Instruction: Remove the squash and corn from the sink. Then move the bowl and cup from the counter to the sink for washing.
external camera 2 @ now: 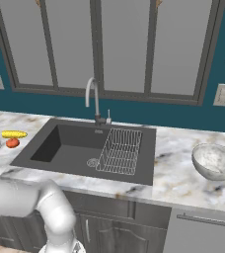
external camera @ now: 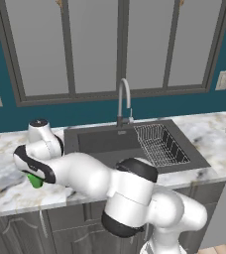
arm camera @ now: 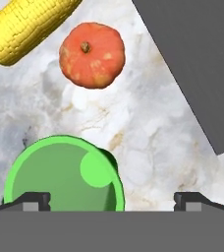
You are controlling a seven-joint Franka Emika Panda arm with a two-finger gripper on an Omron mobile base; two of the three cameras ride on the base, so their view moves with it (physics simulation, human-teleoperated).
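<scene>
Now hovering over the cup (arm camera: 64, 174) on the counter (arm camera: 143, 147) left of the sink (external camera 2: 70, 143), gripper (arm camera: 112, 199) with jaws spread wide and nothing between them; best to shift sideways until the green rim sits between both fingertips (arm camera: 33, 199), then descend straight and close on the wall without tipping it. Cup: bright green, upright, open mouth facing the hand, empty. Farther off on the marble, well clear of the basin: round orange-red squash (arm camera: 92, 55), then yellow corn (arm camera: 28, 27).
</scene>
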